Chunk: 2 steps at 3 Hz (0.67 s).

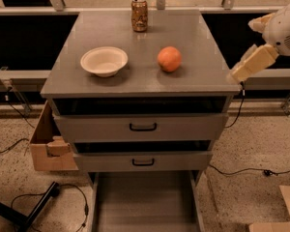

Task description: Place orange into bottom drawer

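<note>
A small round orange fruit (169, 59) lies on the flat top of a grey cabinet (135, 83), right of its middle. A cream bowl (104, 61) stands to the left of it, well apart, and a gold-brown drink can (139, 15) stands upright near the far edge. The cream gripper (255, 61) hangs beside the right edge of the top, apart from the fruit. The bottom drawer (144, 202), a wide grey tray, is pulled out.
</note>
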Available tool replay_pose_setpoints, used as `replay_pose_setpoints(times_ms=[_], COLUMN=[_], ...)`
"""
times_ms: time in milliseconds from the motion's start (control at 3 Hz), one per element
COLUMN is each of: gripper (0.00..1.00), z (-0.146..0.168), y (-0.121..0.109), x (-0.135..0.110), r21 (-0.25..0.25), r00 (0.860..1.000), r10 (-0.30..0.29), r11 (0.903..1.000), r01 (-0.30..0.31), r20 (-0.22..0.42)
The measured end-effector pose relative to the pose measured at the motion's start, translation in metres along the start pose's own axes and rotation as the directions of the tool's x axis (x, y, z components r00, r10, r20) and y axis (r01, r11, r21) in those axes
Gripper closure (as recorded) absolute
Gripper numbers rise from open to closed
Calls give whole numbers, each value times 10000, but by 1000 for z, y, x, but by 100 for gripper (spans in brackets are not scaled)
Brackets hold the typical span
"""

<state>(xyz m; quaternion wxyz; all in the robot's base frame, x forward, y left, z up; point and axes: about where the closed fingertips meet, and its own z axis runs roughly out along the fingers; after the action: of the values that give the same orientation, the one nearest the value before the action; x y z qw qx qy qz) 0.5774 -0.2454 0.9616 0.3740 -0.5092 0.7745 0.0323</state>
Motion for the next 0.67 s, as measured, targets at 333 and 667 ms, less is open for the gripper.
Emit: replay_pose_setpoints(times_ms=[333, 667], gripper=[0, 0], z=[29, 34], y=[-64, -73], x=[-15, -17], r21=[731, 787], r00=[9829, 9789], r10=[690, 727], r11=[9939, 9929], r01=[-825, -891], r20=[1707, 1907])
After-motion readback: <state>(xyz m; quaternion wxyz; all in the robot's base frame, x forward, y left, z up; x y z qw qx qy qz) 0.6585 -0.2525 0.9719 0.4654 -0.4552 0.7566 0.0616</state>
